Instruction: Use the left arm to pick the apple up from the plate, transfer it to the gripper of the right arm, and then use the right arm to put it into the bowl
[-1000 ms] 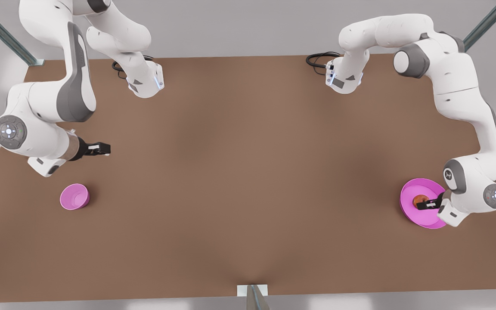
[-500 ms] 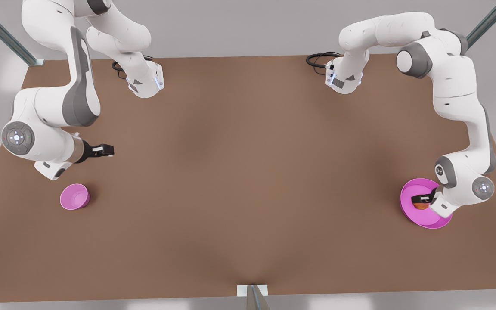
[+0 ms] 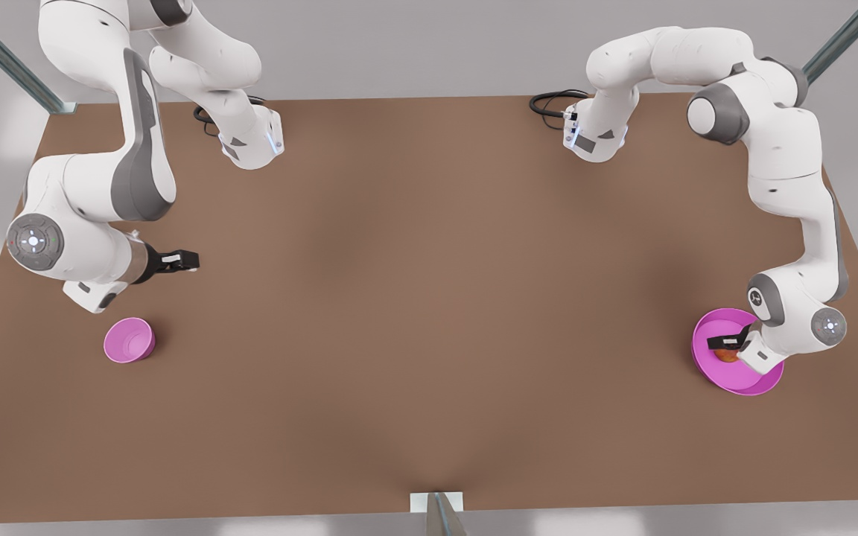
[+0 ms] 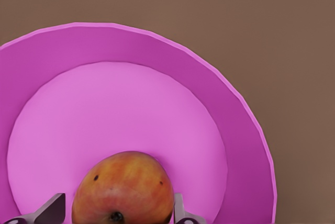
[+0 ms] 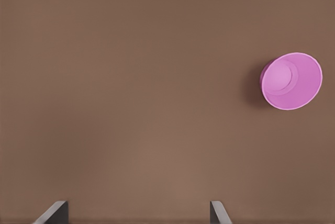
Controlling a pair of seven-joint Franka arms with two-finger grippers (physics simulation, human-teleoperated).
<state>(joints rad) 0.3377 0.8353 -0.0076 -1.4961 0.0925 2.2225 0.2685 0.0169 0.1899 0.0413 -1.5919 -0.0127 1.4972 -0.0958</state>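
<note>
Left wrist view puts the apple (image 4: 123, 188) on the plate (image 4: 238, 114), sitting between the two fingertips (image 4: 51, 209) of the left hand (image 4: 115, 213); the fingers straddle it with a sliver of gap on each side, so they look spread, not yet clamped. Front view shows that hand low over the plate at the front view's right. The bowl (image 3: 129, 340) stands well apart on the surface (image 3: 429, 298), just beside the right hand (image 3: 176, 260), which waits with fingers wide.
</note>
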